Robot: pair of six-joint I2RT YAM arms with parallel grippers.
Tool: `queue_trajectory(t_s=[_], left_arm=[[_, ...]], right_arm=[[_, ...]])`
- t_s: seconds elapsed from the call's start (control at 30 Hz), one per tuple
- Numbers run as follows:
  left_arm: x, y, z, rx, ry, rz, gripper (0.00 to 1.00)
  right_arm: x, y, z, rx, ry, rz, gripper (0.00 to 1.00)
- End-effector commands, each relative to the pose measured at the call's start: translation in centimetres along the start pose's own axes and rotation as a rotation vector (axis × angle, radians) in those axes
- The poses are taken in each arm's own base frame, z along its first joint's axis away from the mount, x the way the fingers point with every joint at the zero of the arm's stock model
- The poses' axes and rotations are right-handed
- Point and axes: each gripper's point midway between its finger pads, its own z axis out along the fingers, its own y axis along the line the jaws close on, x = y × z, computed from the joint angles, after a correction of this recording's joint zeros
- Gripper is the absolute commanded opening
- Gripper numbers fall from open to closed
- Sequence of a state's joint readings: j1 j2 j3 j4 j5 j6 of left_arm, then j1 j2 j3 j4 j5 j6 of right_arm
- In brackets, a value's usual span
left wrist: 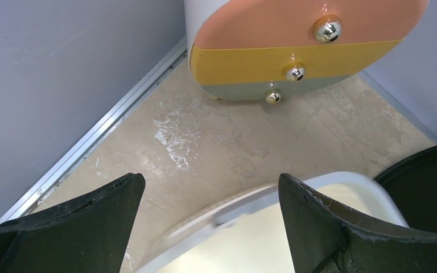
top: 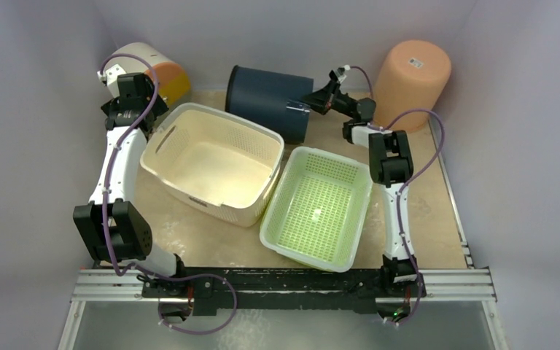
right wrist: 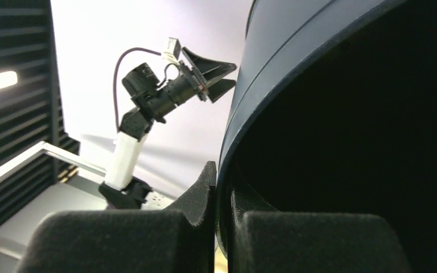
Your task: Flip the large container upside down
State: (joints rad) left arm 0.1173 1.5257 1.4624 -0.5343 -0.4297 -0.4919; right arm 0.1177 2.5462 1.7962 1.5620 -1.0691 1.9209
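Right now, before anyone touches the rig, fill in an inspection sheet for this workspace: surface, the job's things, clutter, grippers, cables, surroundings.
Surface: beige table, scuffed with whitish smears.
Job's things: large container, dark blue, on its side, not yet upside down.
Clutter: cream basket and lime-green basket upright beside it; peach bin upside down; striped drum upright.
Grippers: left gripper open above the cream basket's rim; right gripper shut on the large container's rim.
Cables: purple cables along both arms, loops by the bases; no snag seen.
Surroundings: grey walls on three sides; metal rail at the near edge.
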Motion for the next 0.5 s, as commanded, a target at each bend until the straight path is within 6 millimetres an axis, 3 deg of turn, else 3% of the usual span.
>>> queue_trajectory(t_s=[0.0,0.2,0.47], left_arm=[[-2.4,0.0,-1.2,0.007,-0.069,-0.006,0.89],[-2.4,-0.1,-1.3,0.018,-0.064,-0.007,0.90],[-2.3,0.0,-1.5,0.019,-0.062,-0.006,0.90]], right_arm=[[3.3,8.4,0.2,-0.298,0.027,-0.164,0.00],[3.5,5.6,-1.8,-0.224,-0.049,-0.102,0.00],[2.5,0.6,-7.3,-0.091,-0.158,-0.021,0.05]])
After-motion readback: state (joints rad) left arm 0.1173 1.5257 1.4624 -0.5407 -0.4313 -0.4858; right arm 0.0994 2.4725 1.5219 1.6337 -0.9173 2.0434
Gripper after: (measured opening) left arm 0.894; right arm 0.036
